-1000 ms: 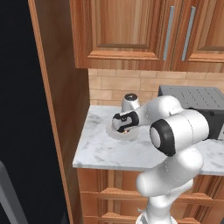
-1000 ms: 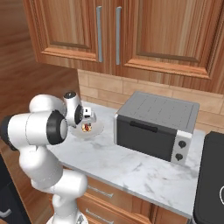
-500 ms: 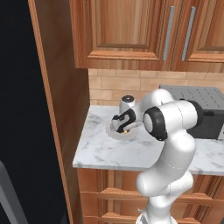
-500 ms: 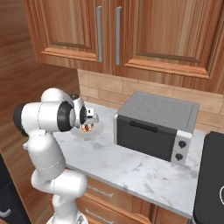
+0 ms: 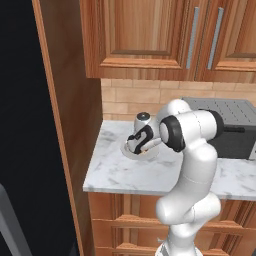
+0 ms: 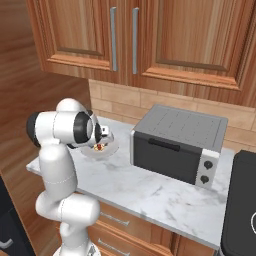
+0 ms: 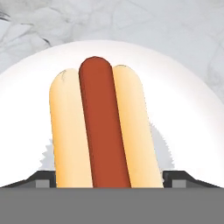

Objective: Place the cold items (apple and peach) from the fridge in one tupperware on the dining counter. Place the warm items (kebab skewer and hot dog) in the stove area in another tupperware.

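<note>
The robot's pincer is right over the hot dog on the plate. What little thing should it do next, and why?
Probably squeeze shut on the hot dog. In the hand view the pincer is down at the white plate, with one dark fingertip on each side of the bun, open and not yet gripping. It needs a hold before it can lift it off for a tupperware.

The hot dog (image 7: 103, 127) lies on a plate (image 7: 188, 113), plate on the countertop (image 6: 150, 192), left of the toaster oven (image 6: 177, 142).

A white round plate (image 7: 192, 113) sits near the back left corner of a marbled countertop (image 6: 150, 192). A grey toaster oven (image 6: 177, 142) stands toward its right end, beneath wooden wall cabinets (image 6: 165, 37).
</note>
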